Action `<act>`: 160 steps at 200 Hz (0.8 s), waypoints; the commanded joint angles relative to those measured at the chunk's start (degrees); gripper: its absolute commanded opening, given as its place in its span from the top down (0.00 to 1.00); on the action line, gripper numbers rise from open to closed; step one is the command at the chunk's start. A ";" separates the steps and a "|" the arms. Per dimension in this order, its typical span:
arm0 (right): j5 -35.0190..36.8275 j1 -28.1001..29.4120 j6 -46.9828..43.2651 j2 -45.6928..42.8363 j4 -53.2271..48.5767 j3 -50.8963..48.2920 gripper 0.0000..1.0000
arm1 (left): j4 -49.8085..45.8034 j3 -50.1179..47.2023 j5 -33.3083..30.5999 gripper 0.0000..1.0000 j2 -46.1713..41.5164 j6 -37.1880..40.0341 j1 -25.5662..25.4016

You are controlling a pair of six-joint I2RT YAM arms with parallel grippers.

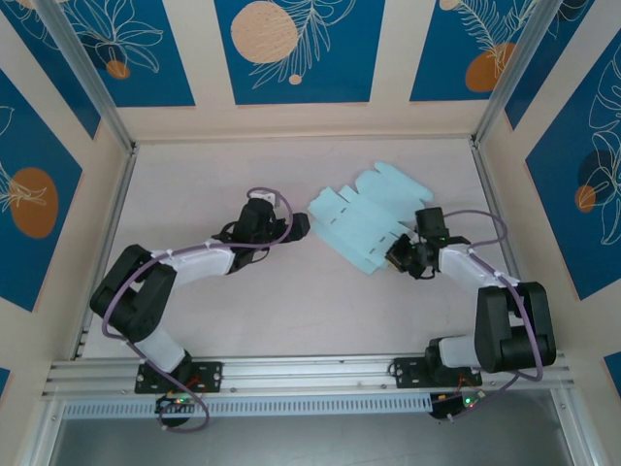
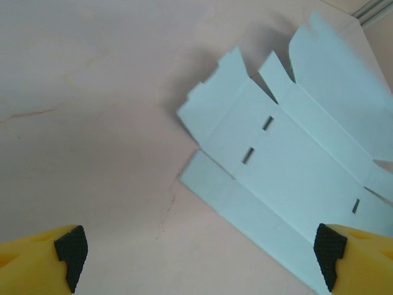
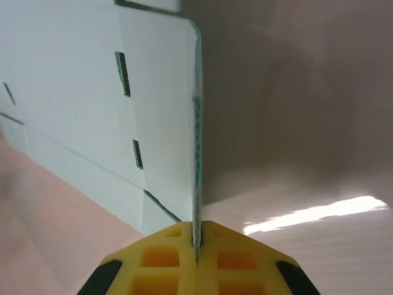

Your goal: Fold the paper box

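Matt thin-card paper box (image 1: 364, 218)

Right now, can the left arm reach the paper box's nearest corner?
Probably yes: the left gripper is open, with the paper box lying right ahead on the table. The right gripper pinches its opposite edge.

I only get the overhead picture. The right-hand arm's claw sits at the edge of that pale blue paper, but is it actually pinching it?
Observer: Yes. The right wrist view shows the right gripper shut on the paper box, its edge clamped between the jaws.
Visitor: And the other claw?
Observer: The left wrist view shows the left gripper wide open, gripping nothing; the sheet lies just ahead.
Visitor: Anything on the paper I miss?
Observer: Small dark slots cut along its creases.
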 commanded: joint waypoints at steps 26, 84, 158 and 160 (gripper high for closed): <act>4.69 13.24 16.54 3.50 6.98 1.87 0.97 | -0.73 1.96 2.36 0.10 1.34 -5.03 -0.13; 2.07 16.96 29.06 6.62 18.01 1.86 0.97 | -4.06 -7.03 -4.46 0.08 -6.01 -13.76 0.10; -2.44 21.74 34.49 8.51 23.49 3.16 0.97 | 14.28 -7.08 9.95 0.08 5.45 -19.36 0.48; -2.46 21.82 34.55 8.47 23.43 3.14 0.97 | 14.20 -6.89 9.96 0.09 5.62 -19.42 0.46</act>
